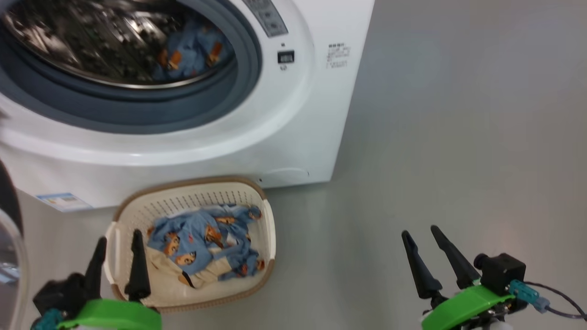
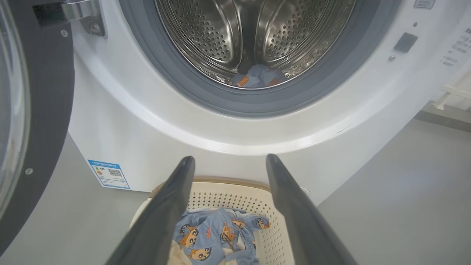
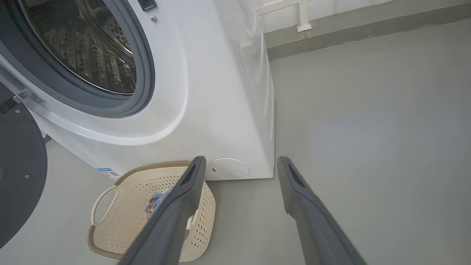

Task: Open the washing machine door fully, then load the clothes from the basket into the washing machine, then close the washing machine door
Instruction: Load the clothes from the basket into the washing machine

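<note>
clothes (image 1: 202, 243), soft blue printed fabric over cream cloth, lie crumpled in the perforated cream basket (image 1: 192, 198) just before the washing machine (image 1: 275, 137); one blue piece (image 2: 257, 75) sits in its dimpled steel drum (image 2: 206, 36). you see left gripper (image 1: 118, 238) and right gripper (image 1: 420, 232) spread wide, holding nothing.

Drum mouth (image 2: 206, 36) open; washing machine door (image 2: 51, 92) stands aside left.

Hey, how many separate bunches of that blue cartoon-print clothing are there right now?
2. One bunch lies in the washing machine drum; a second bunch is in the basket, over a cream cloth. Folds may hide more pieces.
</note>
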{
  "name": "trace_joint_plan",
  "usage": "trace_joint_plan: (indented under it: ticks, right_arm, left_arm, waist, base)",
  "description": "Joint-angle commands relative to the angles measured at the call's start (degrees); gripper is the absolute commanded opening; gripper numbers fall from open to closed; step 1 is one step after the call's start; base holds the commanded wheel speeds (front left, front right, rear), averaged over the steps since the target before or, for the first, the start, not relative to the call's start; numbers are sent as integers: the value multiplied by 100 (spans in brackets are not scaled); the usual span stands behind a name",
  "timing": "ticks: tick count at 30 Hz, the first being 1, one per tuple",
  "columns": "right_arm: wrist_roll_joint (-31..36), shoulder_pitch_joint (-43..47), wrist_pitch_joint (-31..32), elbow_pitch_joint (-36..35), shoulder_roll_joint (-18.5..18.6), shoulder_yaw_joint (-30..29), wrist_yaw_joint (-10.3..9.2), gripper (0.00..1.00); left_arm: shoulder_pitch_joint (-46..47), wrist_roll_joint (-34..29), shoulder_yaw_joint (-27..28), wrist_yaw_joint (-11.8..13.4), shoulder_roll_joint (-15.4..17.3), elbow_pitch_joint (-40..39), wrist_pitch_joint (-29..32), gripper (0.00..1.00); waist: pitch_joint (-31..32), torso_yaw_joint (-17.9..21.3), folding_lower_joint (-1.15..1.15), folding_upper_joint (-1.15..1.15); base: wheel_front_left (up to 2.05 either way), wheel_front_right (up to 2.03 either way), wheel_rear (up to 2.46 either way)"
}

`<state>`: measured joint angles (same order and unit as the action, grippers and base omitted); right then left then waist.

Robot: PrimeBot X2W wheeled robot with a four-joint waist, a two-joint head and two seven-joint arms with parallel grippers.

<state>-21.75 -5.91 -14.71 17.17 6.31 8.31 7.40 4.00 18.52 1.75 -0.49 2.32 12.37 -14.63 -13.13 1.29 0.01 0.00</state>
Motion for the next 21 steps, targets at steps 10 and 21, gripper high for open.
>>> trace_joint_plan:
  ticks: [10, 21]
  right_arm:
    - [-55, -416, -29, -160, -16, 215, 9, 100]
    - [-51, -753, -29, -243, -157, 280, 9, 100]
  left_arm:
    - [937, 158, 349, -310, 56, 583, -37, 100]
    - [1861, -199, 750, -603, 55, 1306, -37, 100]
  waist:
    - [-1265, 446, -1, 0]
    - [-2287, 664, -1, 0]
  base:
    - [0, 0, 0]
    - [0, 0, 0]
